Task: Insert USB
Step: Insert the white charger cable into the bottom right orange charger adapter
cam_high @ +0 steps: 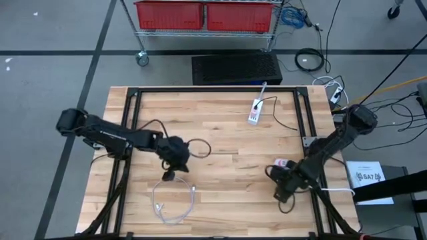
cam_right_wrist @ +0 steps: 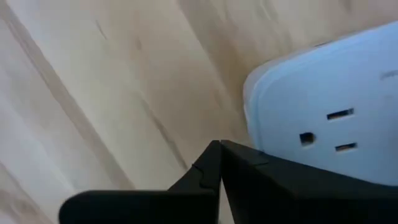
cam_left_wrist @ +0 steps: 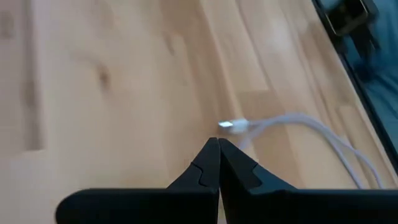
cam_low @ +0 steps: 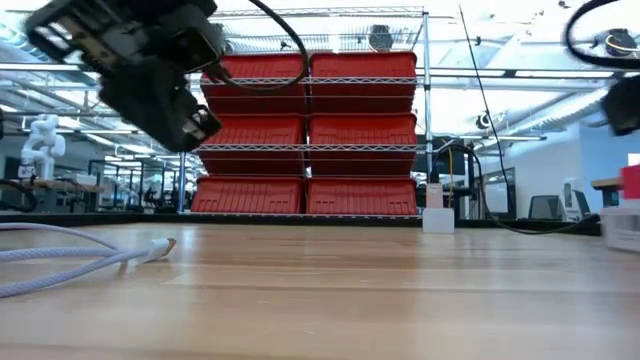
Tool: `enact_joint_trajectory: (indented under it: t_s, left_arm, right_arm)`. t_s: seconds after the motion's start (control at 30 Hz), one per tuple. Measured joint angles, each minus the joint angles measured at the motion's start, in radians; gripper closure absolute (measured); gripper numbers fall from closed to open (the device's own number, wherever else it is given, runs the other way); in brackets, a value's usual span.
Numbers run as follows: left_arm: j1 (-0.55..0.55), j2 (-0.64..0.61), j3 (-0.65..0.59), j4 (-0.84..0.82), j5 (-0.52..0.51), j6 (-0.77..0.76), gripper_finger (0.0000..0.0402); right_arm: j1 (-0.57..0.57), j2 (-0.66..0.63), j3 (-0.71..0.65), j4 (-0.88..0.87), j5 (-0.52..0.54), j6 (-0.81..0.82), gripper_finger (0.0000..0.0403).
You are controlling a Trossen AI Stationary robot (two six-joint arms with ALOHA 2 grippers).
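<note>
A white USB cable [cam_high: 175, 205] lies in a loose loop on the wooden table near its near edge, and its plug end [cam_left_wrist: 227, 125] rests flat on the wood. My left gripper [cam_high: 169, 176] hangs above the table just beyond that loop. It is shut and empty, with its tips [cam_left_wrist: 219, 143] short of the plug. My right gripper [cam_high: 280, 190] is shut at the table's right side. A white outlet block [cam_right_wrist: 323, 118] lies close beyond its fingertips [cam_right_wrist: 219, 144]. A white charger strip [cam_high: 255, 111] rests near the far edge.
A black frame [cam_high: 213, 90] runs along the table's edges. A thin dark cord [cam_high: 283, 120] trails from the charger strip toward the right. A white paper [cam_high: 365, 177] lies off the right edge. Red bins [cam_low: 310, 140] stand on a shelf beyond the table. Bare wood lies between the arms.
</note>
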Motion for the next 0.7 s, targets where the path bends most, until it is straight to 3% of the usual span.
enact_joint_trajectory:
  t_s: [0.37,0.7]
  left_arm:
    - [-0.071,0.07,0.0,0.024,-0.029,-0.061,0.04]
    - [-0.071,0.007,-0.022,0.038,-0.082,-0.08,0.04]
  right_arm:
    - [-0.211,0.003,-0.005,0.222,0.011,-0.344,0.0403]
    - [-0.282,0.0,-0.006,0.42,0.008,-0.521,0.0403]
